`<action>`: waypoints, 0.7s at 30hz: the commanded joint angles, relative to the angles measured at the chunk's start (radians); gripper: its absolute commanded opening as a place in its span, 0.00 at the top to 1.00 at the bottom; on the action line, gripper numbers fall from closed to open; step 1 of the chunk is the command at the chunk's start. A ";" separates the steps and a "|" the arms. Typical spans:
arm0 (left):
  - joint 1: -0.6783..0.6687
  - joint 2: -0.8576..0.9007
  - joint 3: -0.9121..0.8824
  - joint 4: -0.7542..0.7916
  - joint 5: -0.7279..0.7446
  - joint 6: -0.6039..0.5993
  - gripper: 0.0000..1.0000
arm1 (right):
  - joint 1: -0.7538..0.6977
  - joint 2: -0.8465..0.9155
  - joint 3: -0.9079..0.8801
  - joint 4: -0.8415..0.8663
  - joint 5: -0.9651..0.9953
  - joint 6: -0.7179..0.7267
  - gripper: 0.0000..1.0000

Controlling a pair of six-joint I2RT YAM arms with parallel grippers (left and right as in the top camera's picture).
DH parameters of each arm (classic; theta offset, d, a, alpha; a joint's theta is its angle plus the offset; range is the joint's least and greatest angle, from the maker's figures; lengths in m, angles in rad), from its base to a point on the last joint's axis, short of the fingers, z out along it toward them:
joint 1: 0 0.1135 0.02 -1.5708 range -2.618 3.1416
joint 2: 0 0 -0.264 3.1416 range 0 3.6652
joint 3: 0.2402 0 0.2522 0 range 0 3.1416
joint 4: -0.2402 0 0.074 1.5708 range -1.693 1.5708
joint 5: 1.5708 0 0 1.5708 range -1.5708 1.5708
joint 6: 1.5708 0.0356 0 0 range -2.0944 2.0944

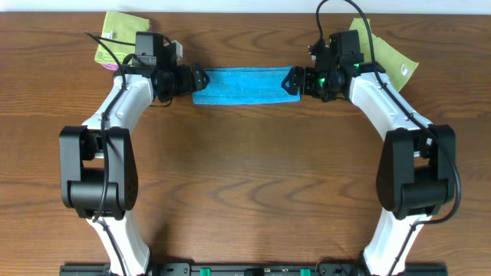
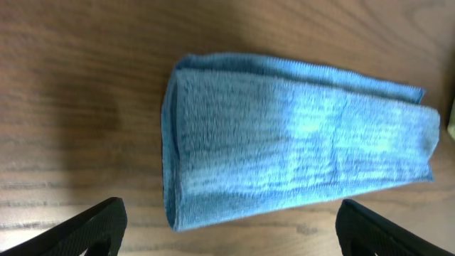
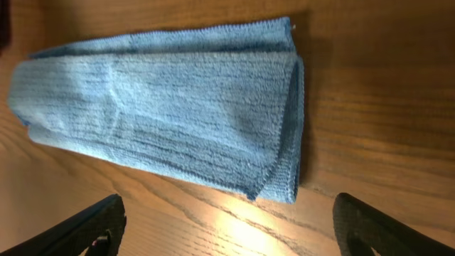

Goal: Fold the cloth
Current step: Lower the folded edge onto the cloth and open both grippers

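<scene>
Overhead view showed the cloth (image 1: 242, 85) lying flat on the table (image 1: 245, 176), close to the far edge and about midway between the left and right edges. It was already a long narrow strip. In the left wrist view its layers lay one over the other, with doubled edges at the near end. So, as a judgement, at least one fold along the length was done. What seemed left was to bring one short end over the other, so that the strip became a compact packet.

The left jaws stood at the left short end of the cloth and the right jaws at the right short end, each just beside it. From above one could not tell if they touched the fabric. In both wrist views the jaws were spread wide and pinched nothing. The near end of the cloth reached just into the gap between the tips, without touching either of them.

Two lime-green cloths (image 1: 123, 31) lay behind the arms, near the far edge, apart from the blue one.
</scene>
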 commanded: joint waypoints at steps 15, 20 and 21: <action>-0.043 -0.052 0.023 0.134 -0.029 0.186 0.94 | 0.048 -0.085 0.018 0.022 0.104 -0.092 0.98; -0.130 -0.026 0.023 0.199 -0.332 0.187 0.94 | 0.125 -0.049 0.018 0.112 0.271 -0.134 0.99; -0.139 -0.019 0.023 0.213 -0.355 0.187 0.95 | 0.132 -0.042 0.018 0.121 0.287 -0.134 0.99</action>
